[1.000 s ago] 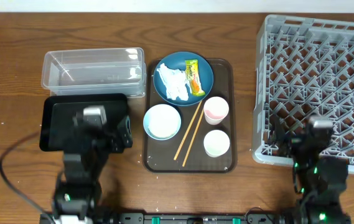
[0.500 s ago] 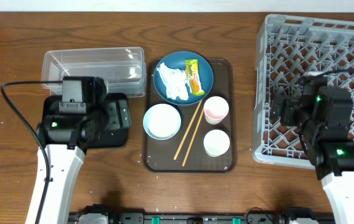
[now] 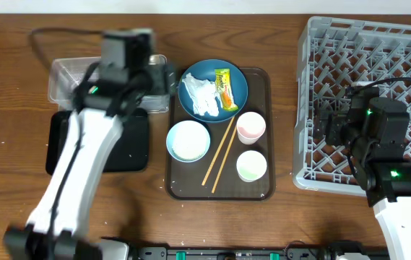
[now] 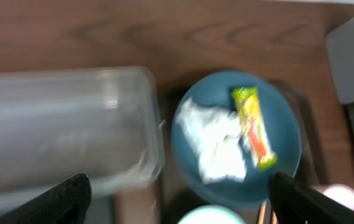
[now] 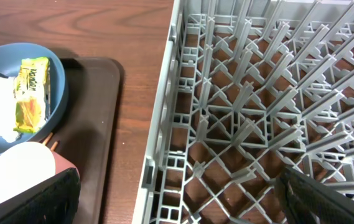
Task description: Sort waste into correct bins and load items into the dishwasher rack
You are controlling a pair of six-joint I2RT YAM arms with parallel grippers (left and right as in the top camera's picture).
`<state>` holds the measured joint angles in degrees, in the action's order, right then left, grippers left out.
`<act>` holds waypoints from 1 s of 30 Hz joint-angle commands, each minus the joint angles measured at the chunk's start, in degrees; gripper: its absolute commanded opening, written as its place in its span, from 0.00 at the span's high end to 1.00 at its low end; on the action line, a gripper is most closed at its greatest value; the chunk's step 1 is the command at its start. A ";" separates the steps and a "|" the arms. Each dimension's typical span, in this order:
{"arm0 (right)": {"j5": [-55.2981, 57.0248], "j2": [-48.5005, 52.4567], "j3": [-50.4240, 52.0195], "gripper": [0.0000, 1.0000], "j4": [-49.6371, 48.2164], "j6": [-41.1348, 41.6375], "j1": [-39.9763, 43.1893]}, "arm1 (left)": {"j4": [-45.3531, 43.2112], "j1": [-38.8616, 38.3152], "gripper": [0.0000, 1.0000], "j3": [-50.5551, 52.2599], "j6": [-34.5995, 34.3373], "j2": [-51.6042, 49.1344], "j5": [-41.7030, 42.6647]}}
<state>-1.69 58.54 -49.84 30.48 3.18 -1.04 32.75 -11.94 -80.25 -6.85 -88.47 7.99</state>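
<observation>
Overhead, waste: tissue (image 3: 200, 97) and wrapper (image 3: 225, 88) were seen lying on the plate (image 3: 238, 90), at the far end of the brown tray (image 3: 263, 189); neither had been binned.
Overhead, bins: tub (image 3: 68, 79) and black tray (image 3: 129, 144) were set left of the brown tray; no waste could be made out in either.
Overhead, dishes: bowl (image 3: 188, 141), cups (image 3: 251, 128) and chopsticks (image 3: 219, 152) were found on the brown tray; the rack (image 3: 378, 65), right of it, was seen unloaded.
Overhead, left gripper (image 3: 163, 79): held just left of the brown tray's far corner, at the tub's end.
Overhead, right gripper (image 3: 326, 124): held right of the brown tray, over the rack's edge.
Left wrist, fingers (image 4: 58, 199): spread wide, nothing held; plate, tissue and wrapper were framed between them.
Right wrist, fingers (image 5: 37, 199): spread wide, nothing held; rack lattice lay below.
Rice: could not be made out.
Progress: judged barely begun; all sorting and loading was left to do.
</observation>
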 commanded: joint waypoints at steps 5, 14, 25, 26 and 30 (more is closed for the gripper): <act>0.15 -0.09 -1.27 0.01 0.13 -0.66 -0.44 | -10.47 -4.92 0.07 -2.12 0.35 -15.34 -0.94; 0.15 -0.09 -1.27 0.01 0.20 -0.57 -0.44 | -20.37 -10.36 0.07 -2.12 0.37 -29.53 -0.96; 0.17 -0.09 -1.27 0.01 0.20 -0.46 -0.44 | -21.31 -12.46 0.44 -2.08 0.39 -34.01 -0.98; 0.17 -0.09 -1.27 0.01 0.20 -0.46 -0.44 | -21.29 -12.48 0.55 -2.08 0.37 -34.01 -0.98; 0.17 -0.09 -1.27 0.01 0.20 -0.48 -0.44 | -20.46 -12.46 0.81 -2.08 0.37 -33.40 -0.98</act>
<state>-1.67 58.54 -49.87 30.63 3.18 -1.04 11.77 -24.49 -81.67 -6.61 -122.28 7.31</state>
